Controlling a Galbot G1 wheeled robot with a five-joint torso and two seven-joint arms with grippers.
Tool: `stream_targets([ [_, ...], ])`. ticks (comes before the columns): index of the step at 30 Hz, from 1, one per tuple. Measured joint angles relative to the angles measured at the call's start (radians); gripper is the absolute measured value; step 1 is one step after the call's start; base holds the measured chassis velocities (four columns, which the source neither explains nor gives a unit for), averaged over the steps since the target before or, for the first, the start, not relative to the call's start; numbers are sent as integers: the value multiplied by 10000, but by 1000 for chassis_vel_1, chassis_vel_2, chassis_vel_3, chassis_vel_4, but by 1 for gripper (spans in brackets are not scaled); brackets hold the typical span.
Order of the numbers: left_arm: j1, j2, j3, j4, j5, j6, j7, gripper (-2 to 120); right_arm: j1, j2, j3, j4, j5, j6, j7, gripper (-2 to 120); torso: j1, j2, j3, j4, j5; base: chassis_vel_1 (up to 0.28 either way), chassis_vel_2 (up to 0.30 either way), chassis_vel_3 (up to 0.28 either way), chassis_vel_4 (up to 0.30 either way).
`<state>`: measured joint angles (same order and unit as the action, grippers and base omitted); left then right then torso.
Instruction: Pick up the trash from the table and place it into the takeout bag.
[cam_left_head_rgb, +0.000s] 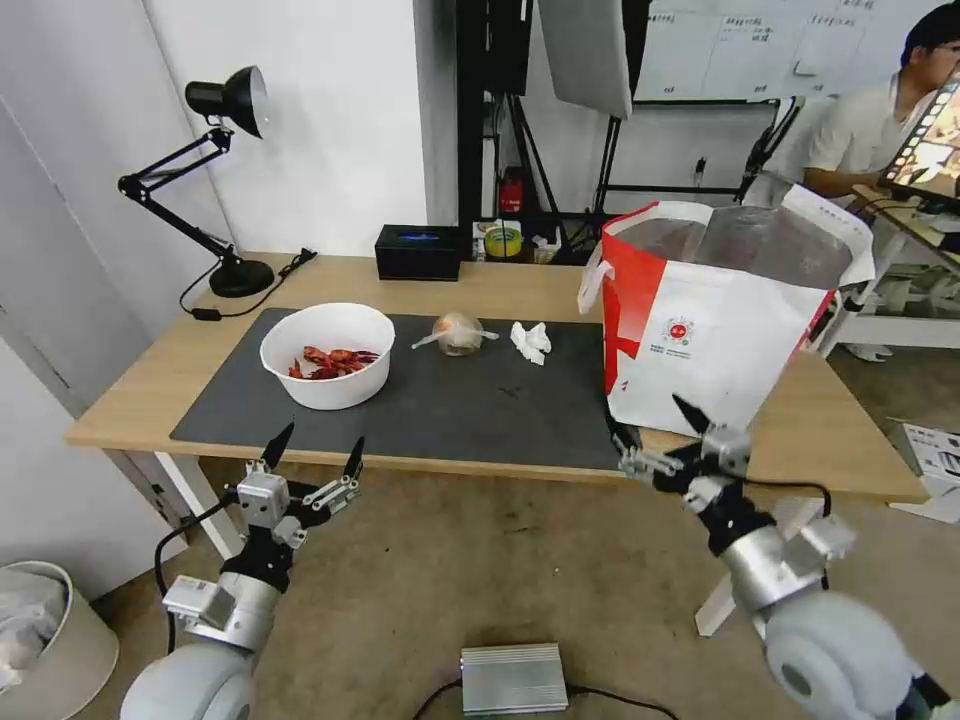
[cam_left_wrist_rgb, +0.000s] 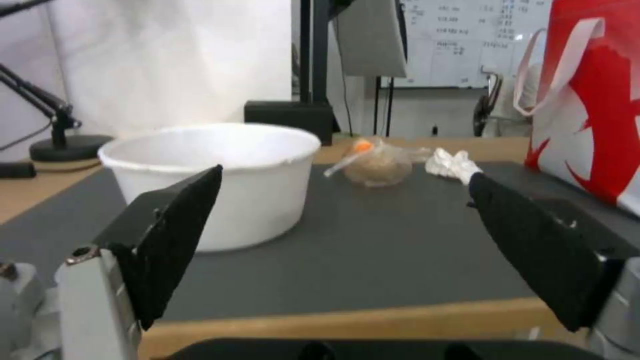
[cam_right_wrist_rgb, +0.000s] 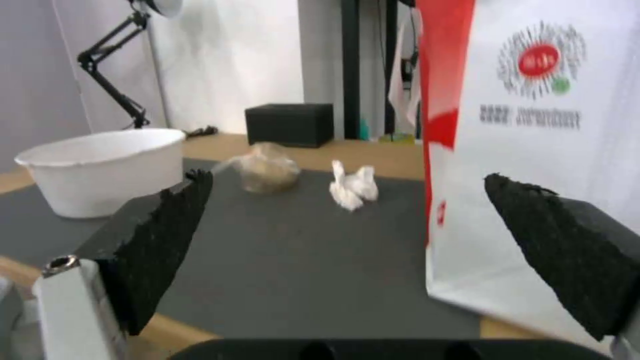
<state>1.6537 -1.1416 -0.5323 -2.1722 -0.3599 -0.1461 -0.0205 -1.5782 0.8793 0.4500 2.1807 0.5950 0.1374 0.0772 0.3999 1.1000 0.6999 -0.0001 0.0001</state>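
Note:
On the table (cam_left_head_rgb: 150, 390), a dark grey mat (cam_left_head_rgb: 480, 400) carries the trash: a white bowl (cam_left_head_rgb: 327, 355) of red crayfish shells, a knotted clear bag (cam_left_head_rgb: 458, 333) and a crumpled tissue (cam_left_head_rgb: 531, 340). The takeout bag (cam_left_head_rgb: 720, 310) stands open at the mat's right end. My left gripper (cam_left_head_rgb: 322, 440) hangs open just before the table's front edge, facing the bowl (cam_left_wrist_rgb: 213, 170). My right gripper (cam_left_head_rgb: 648, 420) is open near the takeout bag's (cam_right_wrist_rgb: 533, 150) front corner. Both wrist views look across the mat at the knotted bag (cam_left_wrist_rgb: 377, 167) (cam_right_wrist_rgb: 267, 172) and the tissue (cam_left_wrist_rgb: 452, 164) (cam_right_wrist_rgb: 352, 187).
A black desk lamp (cam_left_head_rgb: 225, 150) stands at the back left with its cord on the wood. A black box (cam_left_head_rgb: 418, 251) sits along the back edge, and a tape roll (cam_left_head_rgb: 503, 241) is behind the table. On the floor are a bin (cam_left_head_rgb: 40, 640) and a silver unit (cam_left_head_rgb: 513, 678).

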Motion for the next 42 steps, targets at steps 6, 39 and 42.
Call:
stream_targets([
  [6, 276, -114, -61, -3, 173, 37, -2, 100, -365, 136, -90, -57, -236, 266, 0, 100, 1, 0, 0, 0, 0, 0, 0, 0, 0],
  [39, 786, -346, -163, -248, 249, 98, 97, 100, -573, 411, -867, 190, -712, 198, 145, 100, 1, 0, 1, 0, -1, 0, 0, 0, 0],
  [42, 767, -306, -168, -248, 237, 98, 100, 100, -234, 380, -1059, 189, -538, -6, 217, 100, 0, 0, 1, 0, -1, 0, 0, 0, 0],
])
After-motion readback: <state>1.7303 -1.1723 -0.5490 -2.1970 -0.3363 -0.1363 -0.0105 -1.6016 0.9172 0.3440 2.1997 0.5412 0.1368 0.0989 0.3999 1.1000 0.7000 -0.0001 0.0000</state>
